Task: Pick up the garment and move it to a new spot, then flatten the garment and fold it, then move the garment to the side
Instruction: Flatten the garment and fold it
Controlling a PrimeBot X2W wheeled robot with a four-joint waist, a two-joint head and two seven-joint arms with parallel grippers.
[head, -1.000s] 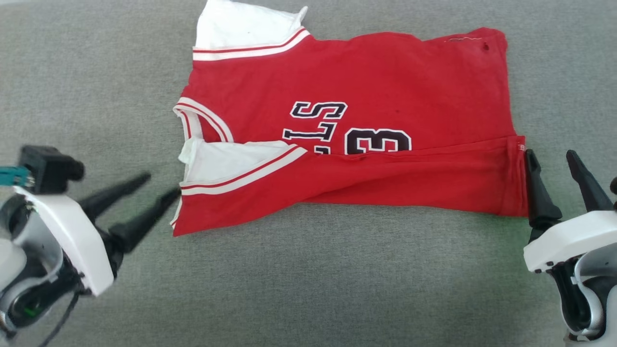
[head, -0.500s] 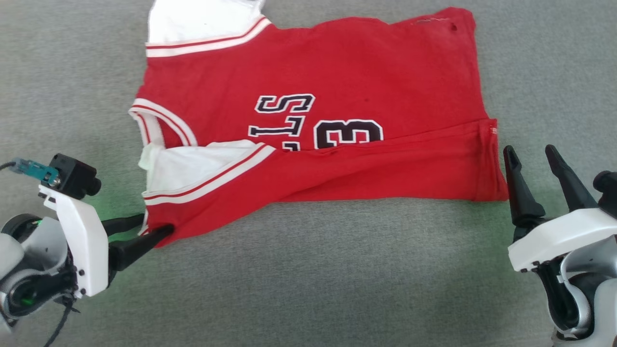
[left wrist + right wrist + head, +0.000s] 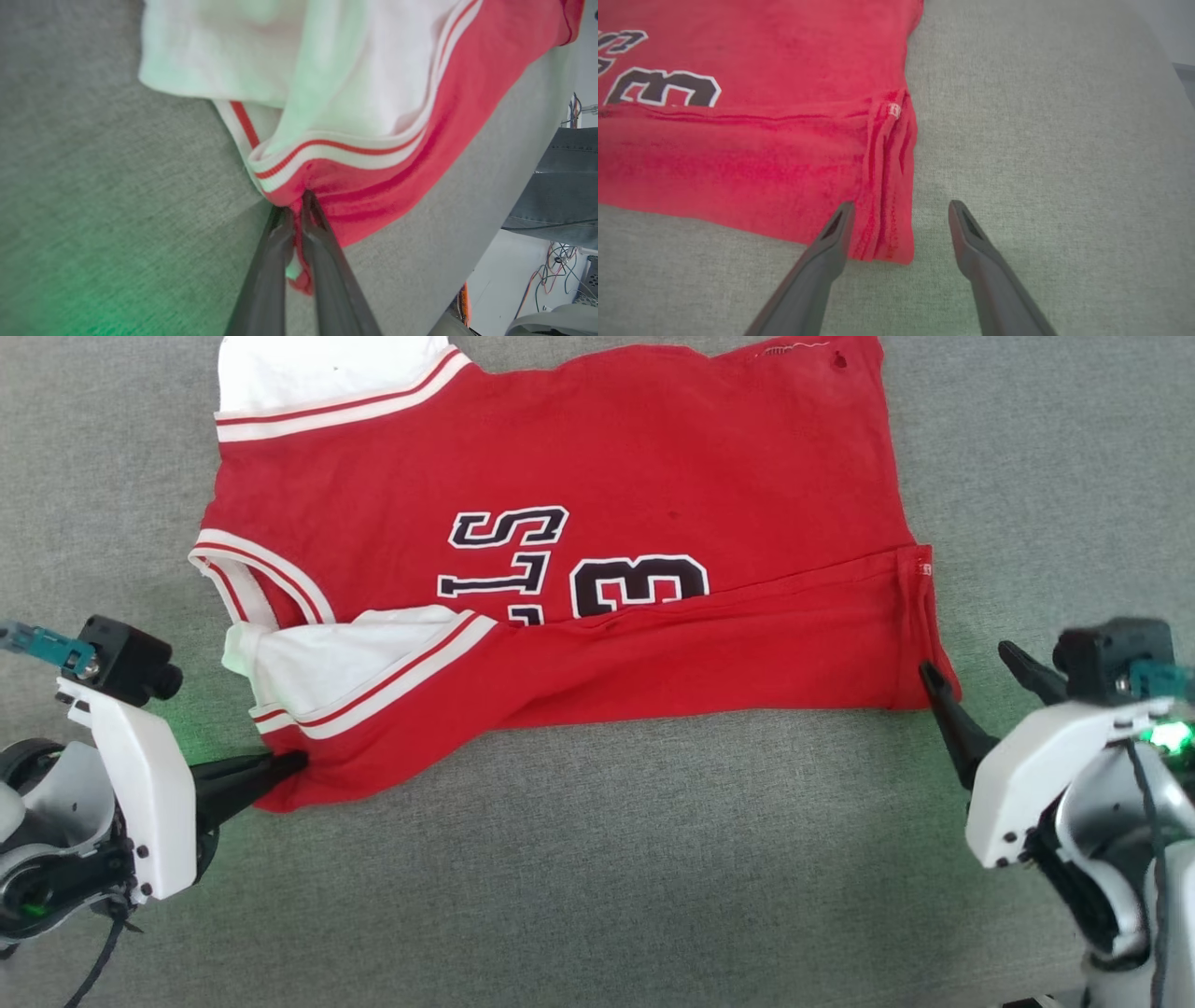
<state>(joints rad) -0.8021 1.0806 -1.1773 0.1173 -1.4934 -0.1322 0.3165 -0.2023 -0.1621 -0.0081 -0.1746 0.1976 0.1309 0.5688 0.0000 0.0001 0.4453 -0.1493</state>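
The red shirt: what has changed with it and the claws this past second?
The left gripper reached the near shoulder corner of the garment and shut on it. The right gripper moved in at the hem corner, still open. The garment lies folded as before.

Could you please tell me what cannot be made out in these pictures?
- Head view: the garment has its far white sleeve cut off by the top edge; its lettering is half hidden under the folded flap.
- Left wrist view: how much cloth the left gripper pinches, hidden by its fingers.
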